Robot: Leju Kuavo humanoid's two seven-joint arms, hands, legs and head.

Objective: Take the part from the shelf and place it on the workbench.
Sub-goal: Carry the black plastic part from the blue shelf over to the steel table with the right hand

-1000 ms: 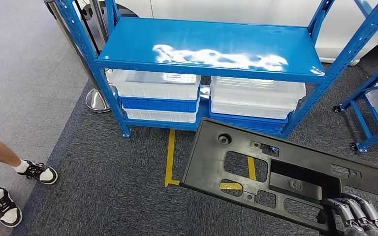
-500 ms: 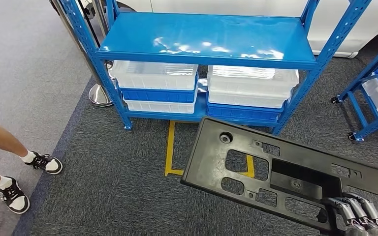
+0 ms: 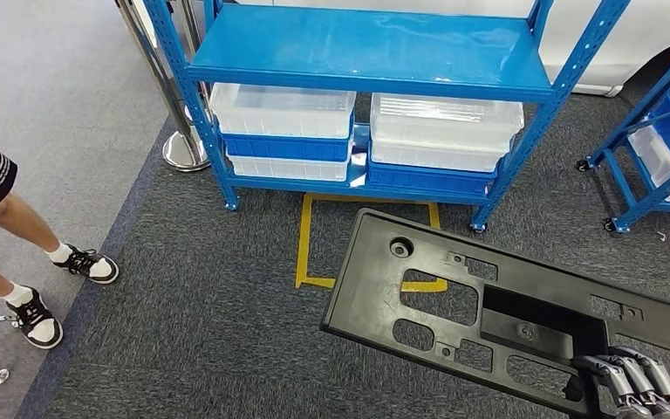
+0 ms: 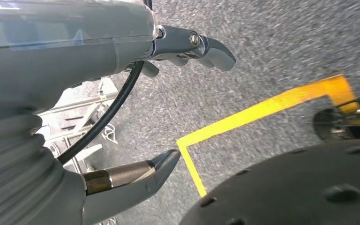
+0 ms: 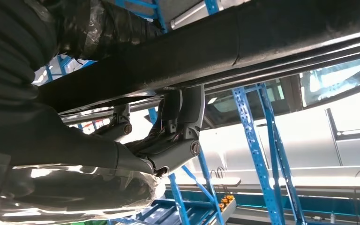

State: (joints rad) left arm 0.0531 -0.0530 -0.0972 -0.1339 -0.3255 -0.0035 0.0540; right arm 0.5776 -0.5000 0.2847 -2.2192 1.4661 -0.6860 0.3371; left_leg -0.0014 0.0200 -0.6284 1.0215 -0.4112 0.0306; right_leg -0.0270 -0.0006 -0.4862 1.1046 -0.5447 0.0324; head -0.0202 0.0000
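Fingers (image 3: 632,377) of right hand (image 3: 641,388) grip black part (image 3: 488,305); left hand (image 4: 122,108) hangs, fingers apart.

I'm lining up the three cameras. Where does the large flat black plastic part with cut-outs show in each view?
Head view: the large flat black plastic part fills the lower right, held by the right hand.
Left wrist view: not in it.
Right wrist view: the part's dark underside runs as a band along the picture's upper side, fingers beneath.
Shared landmark: the blue metal shelf rack, uprights at.
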